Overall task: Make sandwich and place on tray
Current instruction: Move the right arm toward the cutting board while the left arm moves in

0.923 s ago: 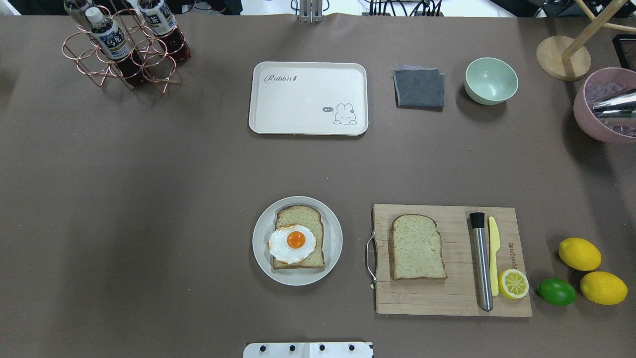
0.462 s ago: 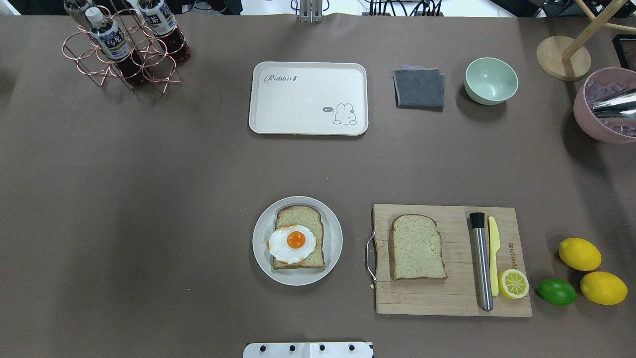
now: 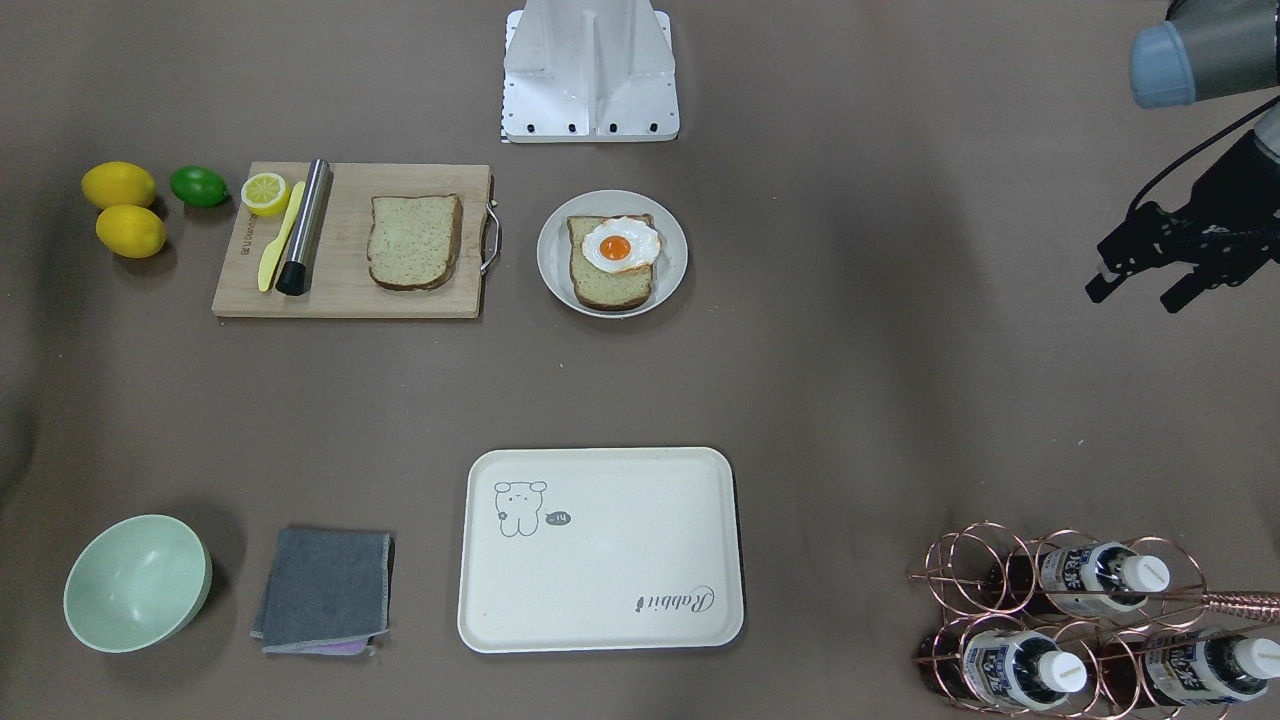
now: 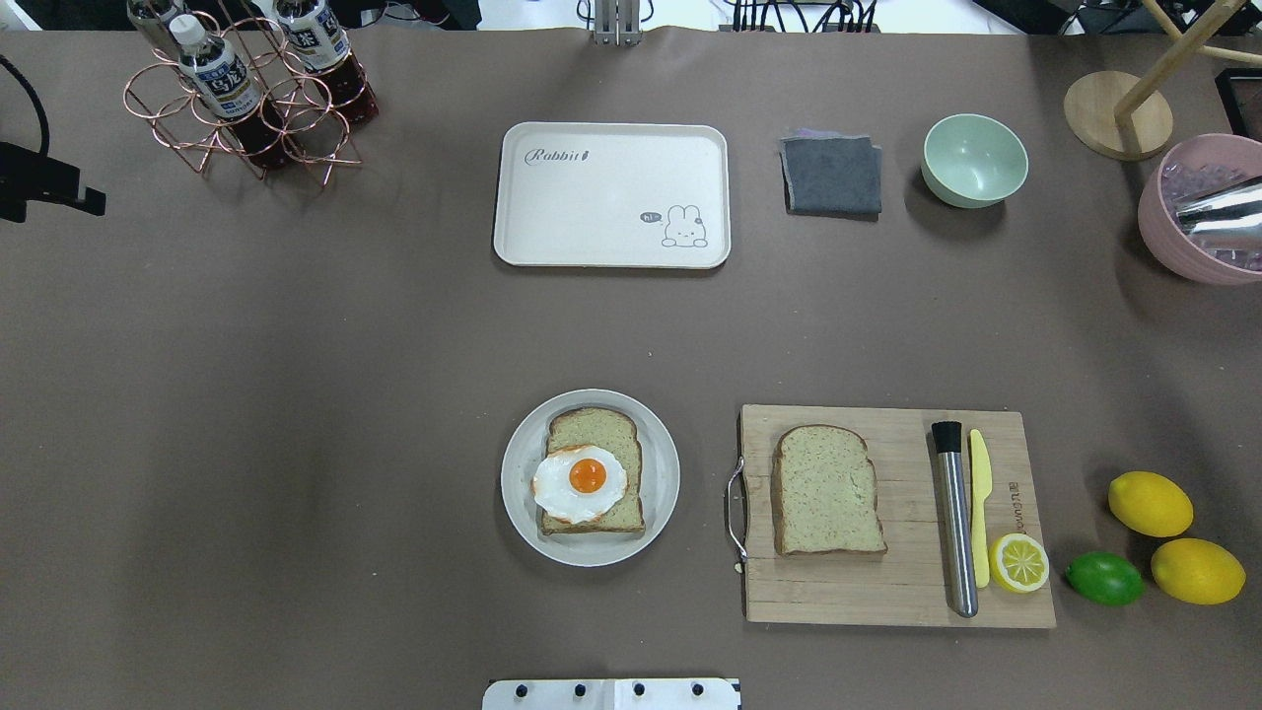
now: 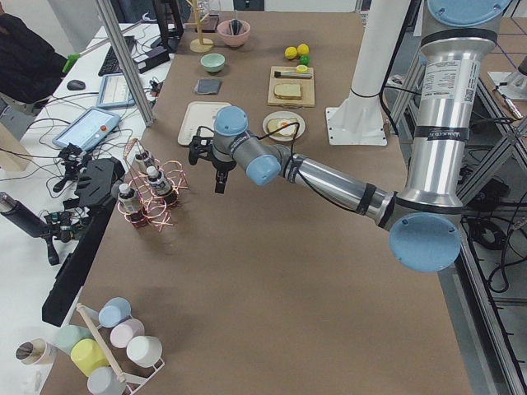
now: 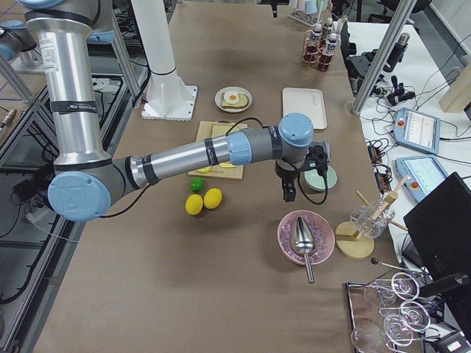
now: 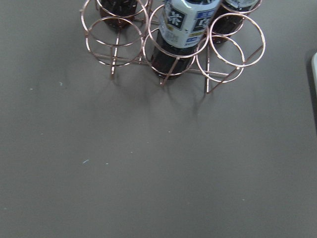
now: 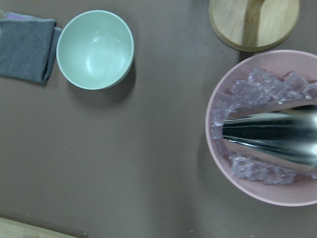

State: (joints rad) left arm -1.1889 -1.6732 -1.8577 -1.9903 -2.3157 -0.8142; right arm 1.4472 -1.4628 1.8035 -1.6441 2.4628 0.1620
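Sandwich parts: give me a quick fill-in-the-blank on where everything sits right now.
The fried egg lies on a bread slice on the round white ____. The second bread slice lies bare on the wooden ____. The cream tray bears the printed word ____.
Missing words: plate; cutting board; Rabbit.

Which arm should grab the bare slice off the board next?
Right. The slice lies on the board in the robot's right half. The right gripper hangs on that side, while the left gripper is by the bottle rack.
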